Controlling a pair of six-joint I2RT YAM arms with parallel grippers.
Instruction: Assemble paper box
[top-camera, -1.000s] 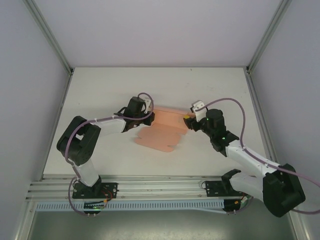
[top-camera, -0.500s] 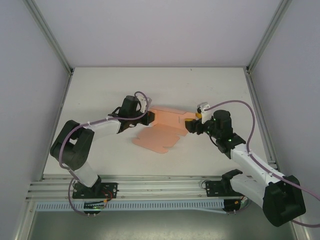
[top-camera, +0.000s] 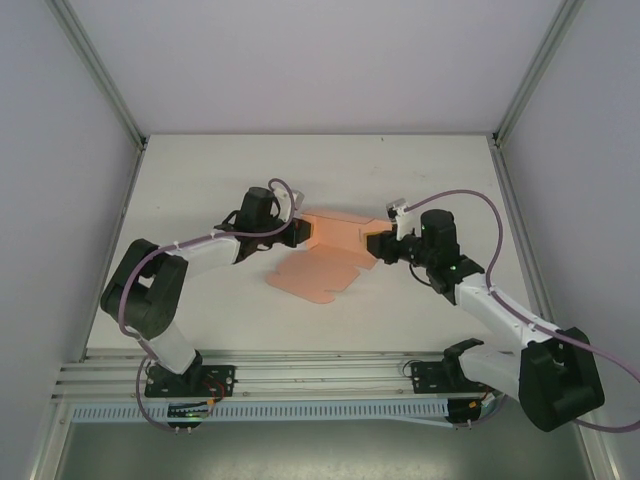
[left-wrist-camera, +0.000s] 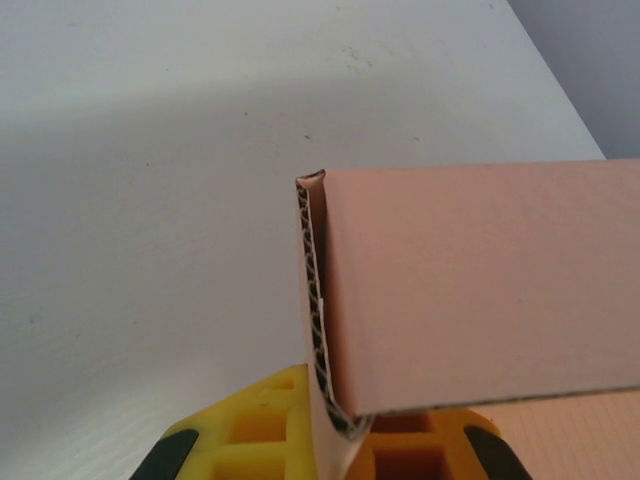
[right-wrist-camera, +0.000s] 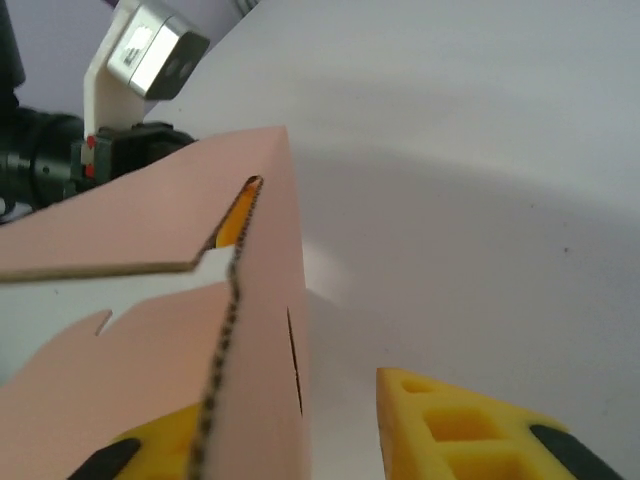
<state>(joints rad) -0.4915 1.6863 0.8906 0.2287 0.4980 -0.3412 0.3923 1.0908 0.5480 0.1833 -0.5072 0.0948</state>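
The paper box is a salmon-pink die-cut card sheet, partly folded, lying mid-table between both arms. Its back panel stands up while the front flaps lie flat. My left gripper is shut on the sheet's left edge; in the left wrist view the yellow pads pinch the corrugated edge of the paper box. My right gripper straddles the right end flap. In the right wrist view the paper box rests against the left pad, and a gap separates it from the right pad.
The white table is bounded by grey walls and aluminium posts at the back corners, with a rail along the near edge. The left arm's wrist camera housing shows beyond the card.
My right gripper has shifted slightly left onto the box's right flap and its jaws have narrowed. The left arm has risen a little, still holding the card.
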